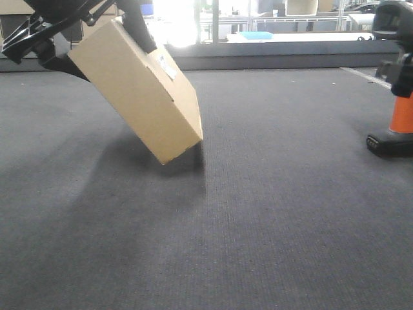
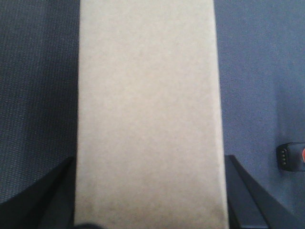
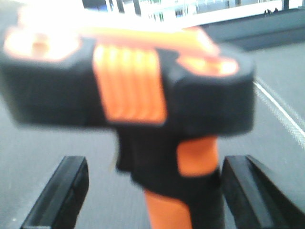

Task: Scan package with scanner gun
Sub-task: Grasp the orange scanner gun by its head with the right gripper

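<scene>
The package [image 1: 139,90] is a tan cardboard box with a white label near its top edge. It hangs tilted, its lower corner just above the grey carpet. My left gripper [image 1: 97,42] is shut on it, one finger on each broad side. In the left wrist view the package [image 2: 147,109] fills the middle, with my left gripper [image 2: 148,210] pressed to both its edges. The scanner gun [image 3: 128,86], black head and orange handle, stands upright between the fingers of my right gripper [image 3: 155,191], which is open; the left finger stands well clear of the handle. The scanner gun [image 1: 400,110] is at the far right edge.
Grey carpet [image 1: 258,213] covers the whole surface. A dark low ledge [image 1: 290,61] runs along the back under bright windows. A white stripe [image 1: 364,74] lies on the carpet at the back right. The scanner's black base [image 2: 290,157] shows right of the box.
</scene>
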`<state>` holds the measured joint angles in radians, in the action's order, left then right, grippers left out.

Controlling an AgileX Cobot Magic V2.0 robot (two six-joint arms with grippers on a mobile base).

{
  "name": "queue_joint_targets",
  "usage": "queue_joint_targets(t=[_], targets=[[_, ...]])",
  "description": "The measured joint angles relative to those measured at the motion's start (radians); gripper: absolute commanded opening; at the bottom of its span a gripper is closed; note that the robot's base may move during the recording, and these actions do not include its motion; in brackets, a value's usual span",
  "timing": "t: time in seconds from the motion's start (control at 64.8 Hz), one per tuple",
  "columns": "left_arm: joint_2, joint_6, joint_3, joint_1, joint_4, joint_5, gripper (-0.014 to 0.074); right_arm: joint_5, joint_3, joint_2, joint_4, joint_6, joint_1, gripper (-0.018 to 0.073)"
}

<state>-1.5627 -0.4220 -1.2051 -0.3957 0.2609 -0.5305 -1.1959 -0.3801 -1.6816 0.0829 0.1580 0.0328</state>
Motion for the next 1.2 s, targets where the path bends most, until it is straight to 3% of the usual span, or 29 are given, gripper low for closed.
queue_joint_targets(t=[0.571,0.879,1.203], targets=[[0.0,0.0,0.0,0.0,-0.002,0.0,-0.0016,0.059,-0.013,-0.01,0.023,0.023,0.025,0.0468],[0.0,0.0,0.0,0.0,-0.002,0.007,-0.0016,0.059,-0.043,-0.013,-0.06,0.024,0.044,0.0468],[0.0,0.0,0.0,0.0,-0.005,0.023,-0.0016,0.075,-0.087,-0.041,-0.066,0.052,0.044,0.0468]])
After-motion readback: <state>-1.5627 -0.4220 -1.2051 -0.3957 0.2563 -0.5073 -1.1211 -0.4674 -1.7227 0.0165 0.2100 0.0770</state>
